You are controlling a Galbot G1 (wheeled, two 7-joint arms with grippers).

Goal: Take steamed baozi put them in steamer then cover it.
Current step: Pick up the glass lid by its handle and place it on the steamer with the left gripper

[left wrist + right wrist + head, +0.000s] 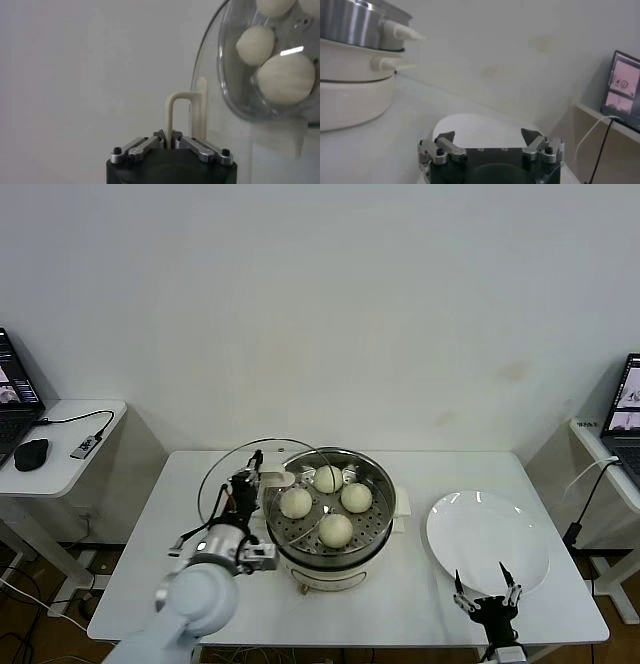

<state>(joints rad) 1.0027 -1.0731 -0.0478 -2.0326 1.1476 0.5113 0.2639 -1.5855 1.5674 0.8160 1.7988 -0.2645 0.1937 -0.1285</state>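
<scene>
Now L gripper (252, 480) clamps cover (222, 476) handle beside steamer (378, 519); R gripper (487, 593) parked.

My white table (420, 604) holds two things. The steamer (330, 569), a shiny basket on a white pot, sits just beside my left gripper (252, 476), on its right. A flat white plate (490, 544) lies just past my right gripper (486, 596). The steamer and plate are a little apart.
</scene>
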